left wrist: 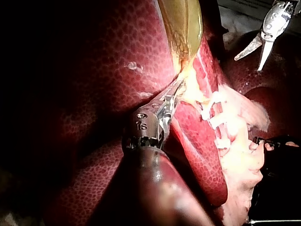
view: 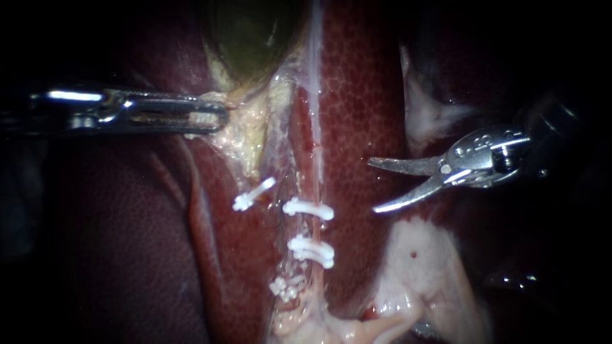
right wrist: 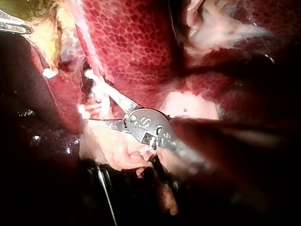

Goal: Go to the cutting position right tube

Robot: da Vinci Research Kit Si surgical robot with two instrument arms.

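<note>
Nearest the camera, pale tissue (view: 414, 267) lies at the foot of the field, and the right tube (view: 315, 172) rises from that end along the liver (view: 363, 95). Three clips cross this tube, a close lower pair (view: 311, 250) and the upper clip (view: 308, 209), with a short bare stretch between them. That stretch is judged the intended cutting site, since a cut there leaves a clip on either stump. A fourth clip (view: 254, 193) sits on the strand just beside and appears to be no part of this step. About level with the upper clip, the right tool (view: 373, 186) hovers over the liver, apart from the tube. Its two blades are spread and hold nothing, with the tips facing the tube: an approach attitude, not yet in position. It needs to advance and shift toward the lower clips so that the bare stretch enters the blades. Farther back, the left tool (view: 213, 118) has its jaws pressed together, pinching yellowish tissue at the neck of the gallbladder (view: 252, 38). This sideways hold appears intended to draw the tube taut and exposed. Risk noted: a blade fouling a clip.
</note>
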